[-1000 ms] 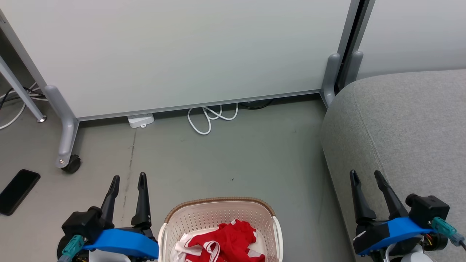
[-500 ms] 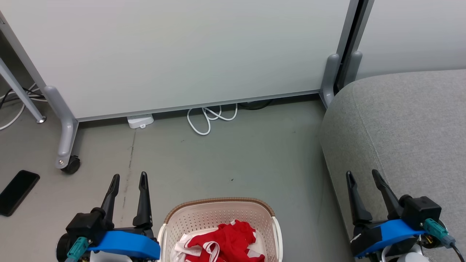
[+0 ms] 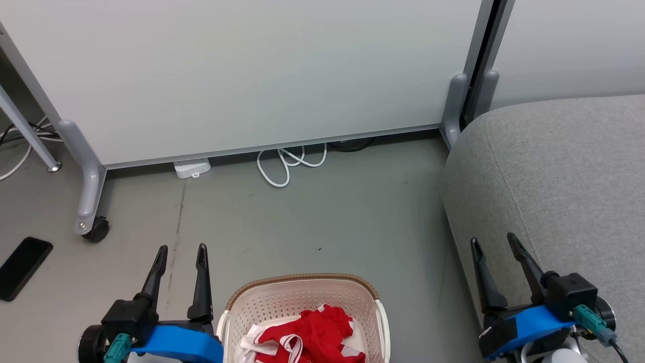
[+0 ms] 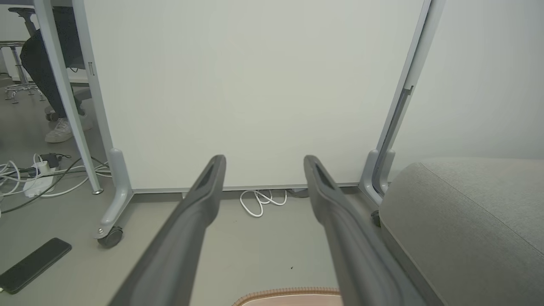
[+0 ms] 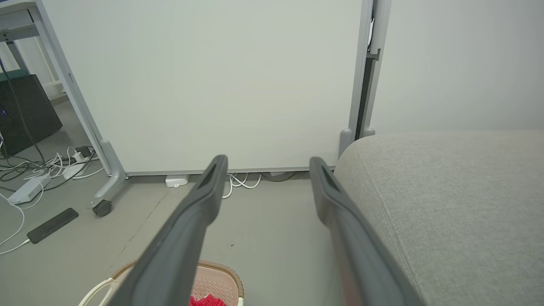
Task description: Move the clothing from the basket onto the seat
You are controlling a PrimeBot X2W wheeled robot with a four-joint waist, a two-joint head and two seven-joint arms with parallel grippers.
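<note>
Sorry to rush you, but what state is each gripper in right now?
Left gripper: open, holding nothing.
Right gripper: open, holding nothing.

The grey floor (image 3: 322, 222) bears the basket (image 3: 295, 302), a white cable (image 3: 295, 160) and seemingly a phone (image 3: 25, 261).

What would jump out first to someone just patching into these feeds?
The red clothing heaped in the basket, at the head view's bottom centre, grabs the eye against the grey floor. The big grey seat takes up the right side. The left gripper and right gripper stand open and empty, flanking the basket.
</note>
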